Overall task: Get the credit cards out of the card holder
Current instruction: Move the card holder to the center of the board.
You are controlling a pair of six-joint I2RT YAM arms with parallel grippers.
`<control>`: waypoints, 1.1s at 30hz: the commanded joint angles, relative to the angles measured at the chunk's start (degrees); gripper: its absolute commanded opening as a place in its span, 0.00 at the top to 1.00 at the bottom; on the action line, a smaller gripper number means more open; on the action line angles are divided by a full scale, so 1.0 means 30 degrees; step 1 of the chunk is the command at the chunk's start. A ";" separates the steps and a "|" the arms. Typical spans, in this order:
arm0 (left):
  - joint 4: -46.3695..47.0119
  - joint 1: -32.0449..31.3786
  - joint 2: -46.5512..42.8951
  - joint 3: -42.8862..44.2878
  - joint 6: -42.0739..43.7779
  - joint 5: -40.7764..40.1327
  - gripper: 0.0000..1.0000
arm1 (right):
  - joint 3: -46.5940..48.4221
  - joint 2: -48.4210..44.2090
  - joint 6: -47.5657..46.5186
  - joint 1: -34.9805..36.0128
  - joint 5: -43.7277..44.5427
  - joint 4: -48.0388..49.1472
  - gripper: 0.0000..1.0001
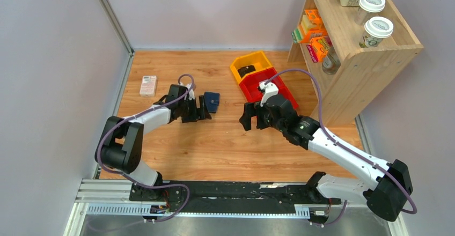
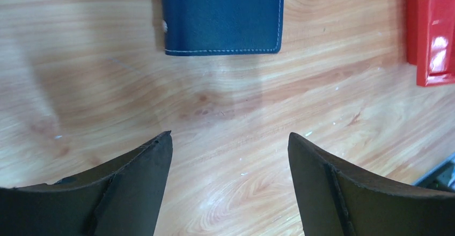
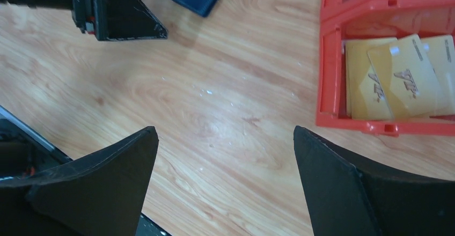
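Tabletop (image 1: 214,145): pale wood grain, smooth, lightly specked.

Card holder (image 2: 222,16): flat navy rectangle with a fine-grained leather-like face and pale stitching along the edges. It lies folded shut on the tabletop just ahead of the left gripper (image 2: 229,139), not touching it.

Left gripper: matte black fingers spread apart, holding nothing.

Right gripper (image 3: 225,134): jaws wide apart, nothing between them, near the red bin (image 3: 328,59).

Red bin: glossy moulded plastic. It holds several overlapping gold-coloured credit cards (image 3: 400,80), thin with rounded corners.

Yellow bin (image 1: 239,64) adjoins it and holds a dark object (image 1: 248,71).
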 commanded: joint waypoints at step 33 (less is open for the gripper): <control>-0.2889 -0.1130 0.5654 0.5336 0.0236 -0.4000 0.60 | -0.0006 0.3321 0.2362 -0.0802 -0.3206 0.5068 0.02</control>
